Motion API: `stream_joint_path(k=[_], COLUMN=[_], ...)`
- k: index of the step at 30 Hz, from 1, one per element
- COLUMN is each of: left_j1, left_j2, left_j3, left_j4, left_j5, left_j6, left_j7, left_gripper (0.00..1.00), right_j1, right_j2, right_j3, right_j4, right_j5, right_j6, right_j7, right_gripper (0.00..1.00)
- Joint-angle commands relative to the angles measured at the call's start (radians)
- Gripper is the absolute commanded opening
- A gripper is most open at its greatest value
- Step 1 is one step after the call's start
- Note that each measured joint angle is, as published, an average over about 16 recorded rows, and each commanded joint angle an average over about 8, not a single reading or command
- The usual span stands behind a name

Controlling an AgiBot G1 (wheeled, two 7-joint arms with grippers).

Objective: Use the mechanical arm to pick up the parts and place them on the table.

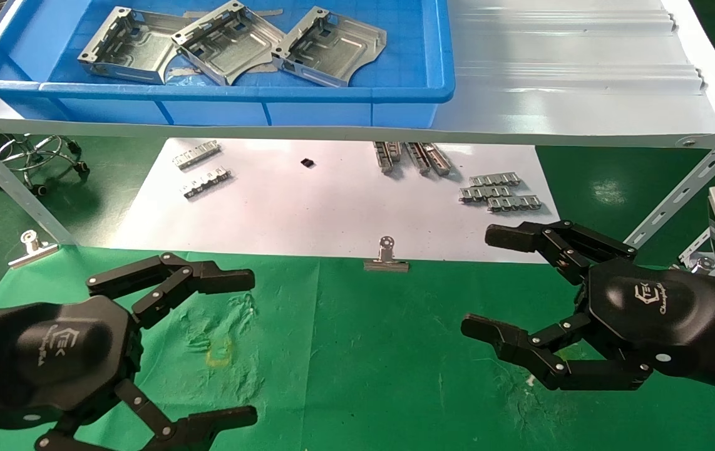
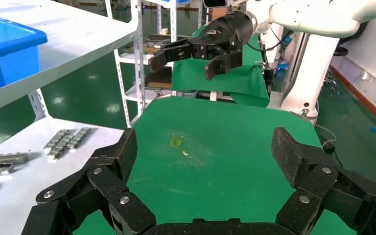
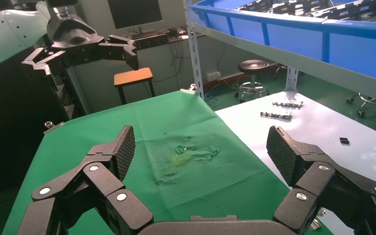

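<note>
The left hand (image 1: 169,351) hovered over the table (image 1: 357,351), fingers spread and empty; the right hand (image 1: 523,300) likewise. Three parts (image 1: 226,44) lay in the tray (image 1: 238,94) beyond the table.

You have three parts (image 1: 232,41) lying in one blue tray (image 1: 257,94) at about eleven o'clock on the shelf. On the white sheet (image 1: 307,207) below, you can count two linked strips (image 1: 204,169) at ten o'clock and two strip clusters at one o'clock: one (image 1: 412,155) nearer the shelf, one (image 1: 500,191) nearer you; their separate pieces are too small to count. One small black bit (image 1: 307,163) sits at twelve. Three binder clips (image 1: 386,257) grip the green cloth's far edge. Two black hands are up: left hand (image 1: 163,351), right hand (image 1: 520,294).
</note>
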Motion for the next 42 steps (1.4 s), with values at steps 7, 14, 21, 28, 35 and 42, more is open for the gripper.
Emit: stream_joint_path(k=[7,14,21,28,35,42], left_j1=[0.0,0.0,0.0,0.0,-0.009,-0.079], left_j2=[0.0,0.0,0.0,0.0,0.015,0.071], left_j3=[0.0,0.0,0.0,0.0,0.004,0.016], left_j4=[0.0,0.0,0.0,0.0,0.009,0.03], left_j5=[0.0,0.0,0.0,0.0,0.009,0.042], left_j6=[0.0,0.0,0.0,0.0,-0.019,-0.08], left_j7=[0.0,0.0,0.0,0.0,-0.002,-0.018], left_gripper=[1.0,1.0,1.0,1.0,1.0,1.0], right_j1=[0.0,0.0,0.0,0.0,0.0,0.0], right_j2=[0.0,0.0,0.0,0.0,0.0,0.0], right_j3=[0.0,0.0,0.0,0.0,0.0,0.0], right_j4=[0.0,0.0,0.0,0.0,0.0,0.0], right_j5=[0.0,0.0,0.0,0.0,0.0,0.0], right_j6=[0.0,0.0,0.0,0.0,0.0,0.0], right_j7=[0.0,0.0,0.0,0.0,0.0,0.0], right_gripper=[1.0,1.0,0.87,0.03,0.0,0.0])
